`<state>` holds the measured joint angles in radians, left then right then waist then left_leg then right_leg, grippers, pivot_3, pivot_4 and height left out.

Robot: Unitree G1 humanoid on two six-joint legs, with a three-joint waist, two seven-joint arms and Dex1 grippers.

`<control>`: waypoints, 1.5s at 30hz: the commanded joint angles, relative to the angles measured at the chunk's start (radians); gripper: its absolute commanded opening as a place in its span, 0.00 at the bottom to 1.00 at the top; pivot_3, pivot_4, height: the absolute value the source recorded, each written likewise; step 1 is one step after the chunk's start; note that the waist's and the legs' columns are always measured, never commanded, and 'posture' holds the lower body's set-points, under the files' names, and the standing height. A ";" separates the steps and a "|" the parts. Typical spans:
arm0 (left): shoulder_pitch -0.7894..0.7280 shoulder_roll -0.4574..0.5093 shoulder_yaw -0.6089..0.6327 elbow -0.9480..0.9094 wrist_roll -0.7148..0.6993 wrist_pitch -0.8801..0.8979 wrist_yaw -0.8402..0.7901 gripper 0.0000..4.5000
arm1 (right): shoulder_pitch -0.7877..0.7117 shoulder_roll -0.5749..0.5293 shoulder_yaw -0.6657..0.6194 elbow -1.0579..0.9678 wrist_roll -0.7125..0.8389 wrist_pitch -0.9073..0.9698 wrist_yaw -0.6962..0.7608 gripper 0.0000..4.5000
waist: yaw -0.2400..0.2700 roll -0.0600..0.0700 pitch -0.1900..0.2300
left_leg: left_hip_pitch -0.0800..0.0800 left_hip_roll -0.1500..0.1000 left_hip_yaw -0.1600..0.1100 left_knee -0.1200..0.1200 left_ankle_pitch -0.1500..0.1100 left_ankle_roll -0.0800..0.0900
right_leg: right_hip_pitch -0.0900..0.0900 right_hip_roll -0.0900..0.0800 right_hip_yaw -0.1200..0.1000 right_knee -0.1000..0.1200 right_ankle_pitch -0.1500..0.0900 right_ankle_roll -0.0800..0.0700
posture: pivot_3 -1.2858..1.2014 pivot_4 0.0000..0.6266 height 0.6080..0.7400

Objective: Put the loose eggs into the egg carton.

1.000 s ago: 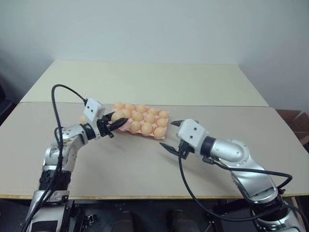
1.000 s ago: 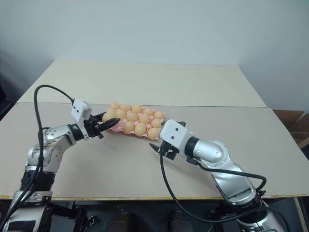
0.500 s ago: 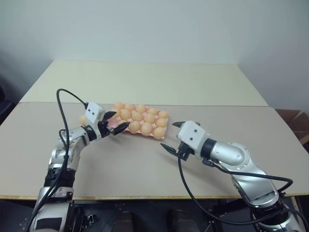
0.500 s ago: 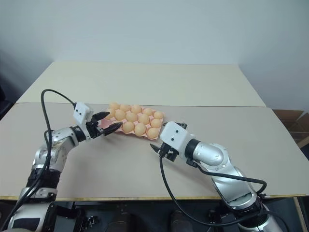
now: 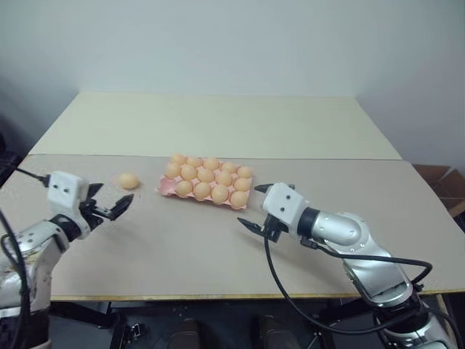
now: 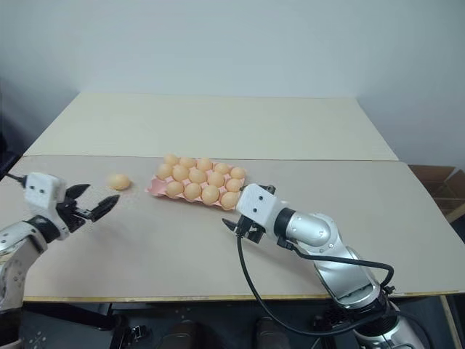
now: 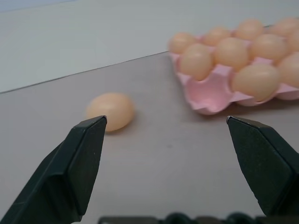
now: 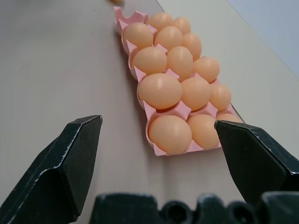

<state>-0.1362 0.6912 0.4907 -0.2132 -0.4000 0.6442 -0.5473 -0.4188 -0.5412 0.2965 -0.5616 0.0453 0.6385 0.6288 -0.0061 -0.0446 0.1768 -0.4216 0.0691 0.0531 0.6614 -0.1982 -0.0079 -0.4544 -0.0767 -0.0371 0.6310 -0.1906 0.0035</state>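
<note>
1. You have one loose egg [image 5: 128,180] lying on the tabletop [image 5: 218,240], just off the left end of the egg carton [image 5: 207,183] and not touching it.
2. The egg carton sits near the middle of the tabletop, its cups nearly all filled with eggs; in the left wrist view you can see one cup at the near left corner standing empty.
3. Your left gripper [image 5: 109,206] hovers over the tabletop's left side, near the loose egg but apart from it, its fingers spread wide and holding nothing.
4. In the left wrist view the loose egg lies beyond one fingertip and the carton's corner beyond the other.
5. Your right gripper [image 5: 251,208] hangs just off the carton's near right corner, fingers spread wide, empty, pointing along the carton's length.
</note>
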 commanded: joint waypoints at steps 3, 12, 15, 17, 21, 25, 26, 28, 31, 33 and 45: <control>0.017 0.026 0.063 -0.133 -0.053 0.166 0.075 0.99 | -0.027 0.015 -0.008 0.007 0.010 -0.040 0.017 1.00 | 0.001 -0.001 0.000 | 0.000 0.000 0.000 0.000 0.000 0.000 | 0.000 0.000 0.000 -0.001 0.000 0.000 | 0.52 0.24 1.00; 0.028 0.016 0.055 -0.159 -0.042 0.200 0.129 0.99 | -0.031 0.021 -0.004 0.019 0.004 -0.056 0.034 1.00 | 0.000 -0.001 -0.001 | 0.000 0.000 0.000 0.000 0.000 0.000 | 0.000 0.000 0.000 0.000 0.000 0.000 | 0.52 0.24 1.00; 0.003 0.008 0.034 -0.136 -0.028 0.171 0.143 0.99 | -0.028 0.022 -0.005 0.014 0.001 -0.051 0.032 1.00 | 0.001 -0.001 -0.001 | 0.000 0.000 0.000 0.000 0.000 0.000 | 0.000 0.000 0.000 0.000 0.000 0.000 | 0.52 0.24 1.00; -0.025 -0.001 0.015 -0.107 -0.012 0.130 0.150 0.99 | -0.027 0.024 -0.005 0.011 -0.001 -0.047 0.031 1.00 | 0.004 -0.001 -0.001 | 0.000 0.000 0.000 0.000 0.000 0.000 | 0.000 0.000 0.000 0.000 0.000 -0.001 | 0.52 0.24 1.00; -0.148 -0.028 -0.058 0.031 0.030 0.035 0.165 0.99 | -0.024 0.027 -0.006 0.003 -0.005 -0.039 0.026 1.00 | 0.014 -0.002 -0.001 | 0.000 0.000 0.000 0.000 0.000 0.000 | 0.000 0.000 0.000 0.000 0.000 -0.001 | 0.52 0.24 1.00; -0.276 -0.046 -0.126 0.210 0.090 -0.064 0.179 0.99 | -0.020 0.024 -0.011 -0.011 -0.009 -0.028 0.022 1.00 | 0.017 -0.002 -0.001 | 0.000 -0.001 0.000 0.000 0.000 0.000 | 0.000 0.000 0.000 0.000 0.001 -0.002 | 0.52 0.24 1.00; -0.306 -0.053 -0.132 0.254 0.094 -0.081 0.180 0.99 | -0.019 0.023 -0.014 -0.016 -0.009 -0.023 0.021 1.00 | 0.017 -0.002 -0.001 | 0.000 -0.001 0.000 0.000 0.000 0.000 | 0.000 0.000 0.000 -0.001 0.001 -0.002 | 0.52 0.24 1.00; -0.359 -0.064 -0.159 0.344 0.113 -0.131 0.168 0.99 | -0.010 0.018 -0.021 -0.029 -0.010 -0.011 0.015 1.00 | 0.016 -0.002 -0.001 | -0.001 -0.001 0.001 0.000 0.000 0.000 | 0.000 0.000 0.000 -0.001 0.002 -0.003 | 0.52 0.24 1.00; -0.423 -0.078 -0.191 0.465 0.136 -0.192 0.159 0.99 | 0.004 0.009 -0.025 -0.048 -0.012 0.004 0.006 1.00 | 0.016 -0.002 -0.001 | 0.000 -0.001 0.000 0.000 0.000 0.000 | 0.000 0.000 0.000 0.000 0.002 -0.003 | 0.52 0.24 1.00; -0.462 -0.086 -0.218 0.556 0.160 -0.236 0.149 0.99 | 0.013 0.006 -0.028 -0.064 -0.011 0.021 -0.001 1.00 | 0.016 -0.002 -0.001 | 0.000 -0.001 0.001 0.000 0.000 0.000 | 0.000 0.000 0.000 0.000 0.002 -0.003 | 0.52 0.24 1.00; -0.568 -0.126 -0.262 0.864 0.213 -0.360 0.136 0.99 | 0.029 -0.004 -0.034 -0.097 -0.010 0.062 -0.018 1.00 | 0.016 -0.002 -0.001 | -0.001 -0.001 0.001 0.000 0.000 0.000 | 0.000 0.000 0.000 0.000 0.002 -0.002 | 0.52 0.24 1.00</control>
<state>-0.6731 0.5583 0.2225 0.6354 -0.1930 0.3176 -0.4061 -0.3836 -0.5389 0.2939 -0.6182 0.0372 0.6929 0.6259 0.0095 -0.0468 0.1755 -0.4221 0.0683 0.0537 0.6615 -0.1981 -0.0079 -0.4542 -0.0765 -0.0374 0.6308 -0.1889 0.0016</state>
